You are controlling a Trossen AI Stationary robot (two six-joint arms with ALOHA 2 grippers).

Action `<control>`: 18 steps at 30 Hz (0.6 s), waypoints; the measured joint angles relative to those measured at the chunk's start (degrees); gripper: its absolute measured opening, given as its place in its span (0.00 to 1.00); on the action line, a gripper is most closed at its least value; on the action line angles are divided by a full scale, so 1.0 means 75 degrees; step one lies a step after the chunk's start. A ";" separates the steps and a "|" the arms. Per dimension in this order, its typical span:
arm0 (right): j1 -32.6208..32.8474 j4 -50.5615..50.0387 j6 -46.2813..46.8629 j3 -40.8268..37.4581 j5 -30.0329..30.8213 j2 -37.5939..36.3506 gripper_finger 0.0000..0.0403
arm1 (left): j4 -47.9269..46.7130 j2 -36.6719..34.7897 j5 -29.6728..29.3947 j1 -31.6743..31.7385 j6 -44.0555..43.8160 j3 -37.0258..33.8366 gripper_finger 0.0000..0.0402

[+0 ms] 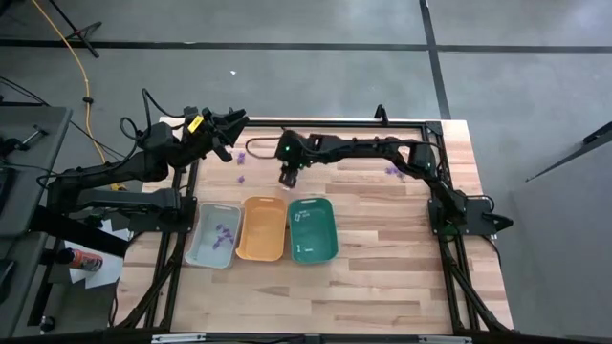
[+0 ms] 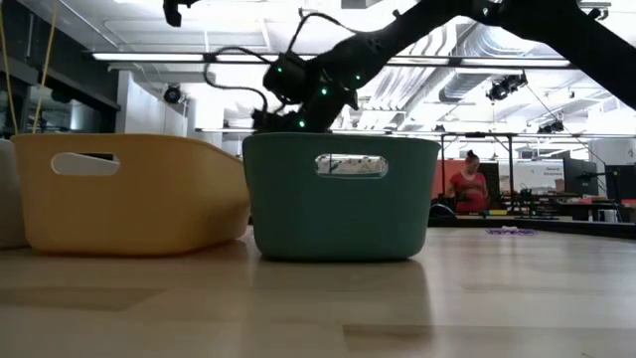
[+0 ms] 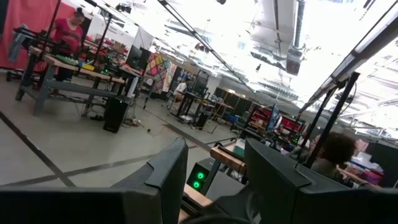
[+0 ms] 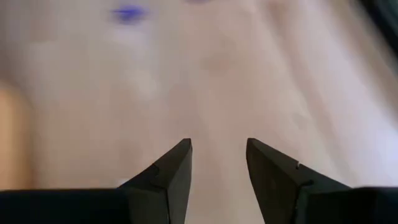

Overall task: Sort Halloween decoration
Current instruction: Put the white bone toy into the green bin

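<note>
**Right claw between picks, hovering behind the trays**

The right claw [image 1: 288, 179] hangs over bare desk [image 1: 382, 277] just behind the orange tray [image 1: 262, 229] and teal tray [image 1: 313, 230], fingers parted and holding nothing. The left claw [image 1: 227, 129] waits at the far left edge, tilted up, fingers apart and empty. Purple pieces [image 1: 241, 157] lie loose near the far edge; more [image 1: 224, 235] sit in the grey tray [image 1: 212, 235]. Next, I judge, the right claw must reach a loose piece, lower squarely over it and close.
</note>
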 joint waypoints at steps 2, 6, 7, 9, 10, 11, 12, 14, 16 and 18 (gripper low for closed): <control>-0.0119 0.0001 0.0141 -0.0111 0.0430 0.0000 0.37 | 0.0003 0.0000 0.0000 0.0000 -0.0003 -0.0003 0.38; -0.0140 -0.0034 0.0353 -0.0354 0.0885 0.0006 0.37 | 0.0012 0.0000 0.0002 0.0000 -0.0003 -0.0002 0.38; -0.0118 0.0006 0.0355 -0.0422 0.0971 0.0006 0.37 | 0.0020 0.0000 0.0000 0.0000 -0.0003 -0.0003 0.38; -0.0031 0.0010 0.0355 -0.0599 0.1101 0.0006 0.37 | 0.0055 -0.0002 0.0001 0.0000 0.0000 -0.0002 0.38; 0.0029 0.0002 0.0353 -0.0674 0.1188 0.0008 0.37 | 0.0054 -0.0003 0.0003 0.0000 -0.0001 0.0000 0.38; 0.0099 0.0000 0.0349 -0.0734 0.1287 0.0009 0.37 | 0.0050 0.0000 0.0002 0.0000 -0.0003 -0.0001 0.38; 0.0163 0.0005 0.0344 -0.0775 0.1392 0.0009 0.37 | 0.0047 0.0000 0.0003 0.0000 0.0003 -0.0003 0.38; 0.0280 0.0037 0.0340 -0.0858 0.1631 0.0009 0.37 | 0.0050 -0.0003 0.0003 0.0000 0.0000 -0.0003 0.38; 0.0386 -0.0001 0.0332 -0.0895 0.1664 0.0012 0.37 | 0.0047 -0.0001 0.0003 0.0000 -0.0001 -0.0003 0.38; 0.0487 0.0055 0.0330 -0.0897 0.1664 0.0012 0.37 | 0.0050 -0.0002 0.0003 0.0000 0.0001 -0.0001 0.38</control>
